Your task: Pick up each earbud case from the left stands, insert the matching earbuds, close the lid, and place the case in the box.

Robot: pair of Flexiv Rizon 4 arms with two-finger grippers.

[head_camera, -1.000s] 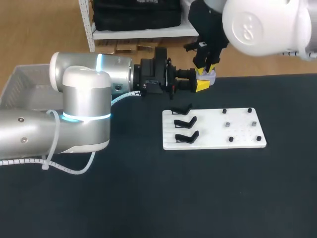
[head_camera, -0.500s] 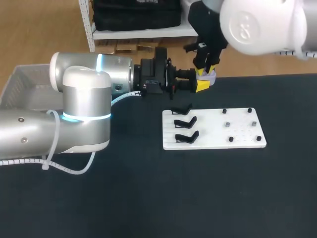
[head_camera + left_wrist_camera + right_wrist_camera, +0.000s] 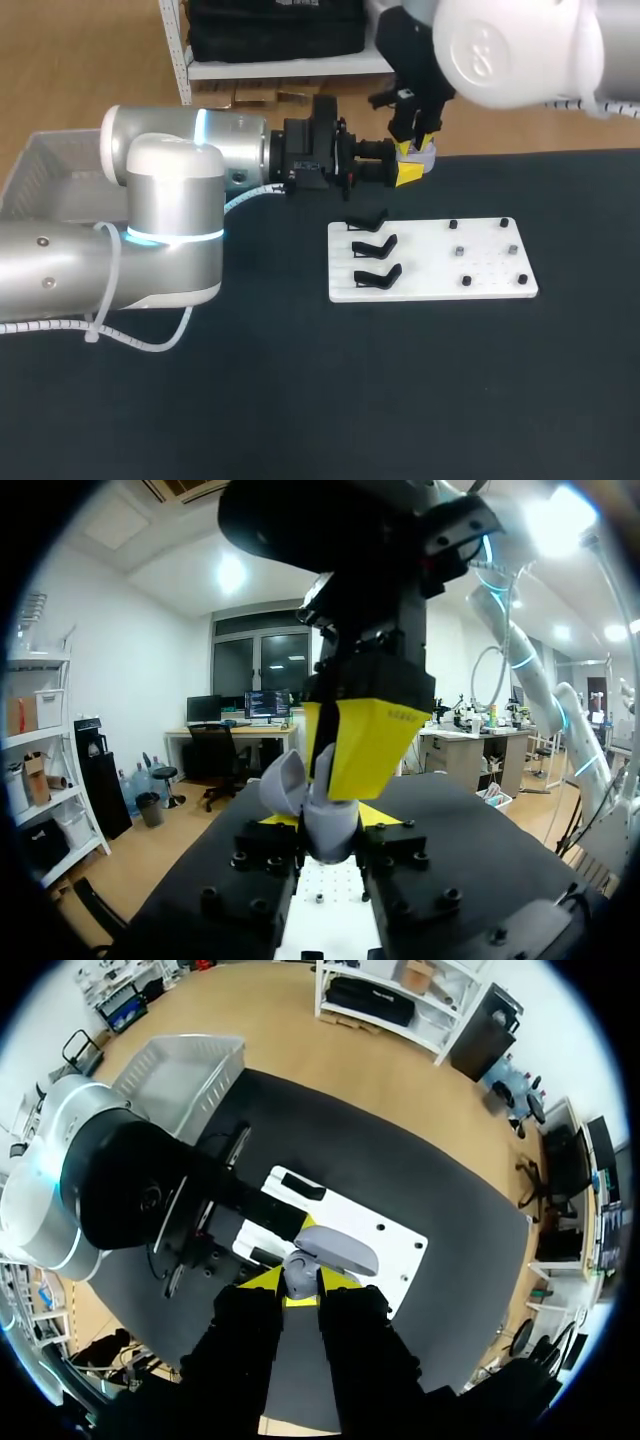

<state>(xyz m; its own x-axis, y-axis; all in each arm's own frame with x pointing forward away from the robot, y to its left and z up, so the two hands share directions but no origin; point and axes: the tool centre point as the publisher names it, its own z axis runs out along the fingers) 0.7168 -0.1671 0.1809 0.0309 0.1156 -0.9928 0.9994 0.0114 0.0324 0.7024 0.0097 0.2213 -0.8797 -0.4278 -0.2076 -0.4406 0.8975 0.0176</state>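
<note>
Earbud case (image 3: 427, 156): in air beyond far edge of white stand board (image 3: 432, 262), clamped in left gripper (image 3: 408, 172). Right gripper (image 3: 415, 143) on it from above, grip state unclear. Likely light, hard, slick shell. Lid (image 3: 337, 1249) open, hinge delicate, so best held by base sides.

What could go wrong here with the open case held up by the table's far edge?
The left end effector holds the case in the air; a slip could drop it off the table. The right end effector crowds right against it, so a stray push might strain the open lid.
</note>
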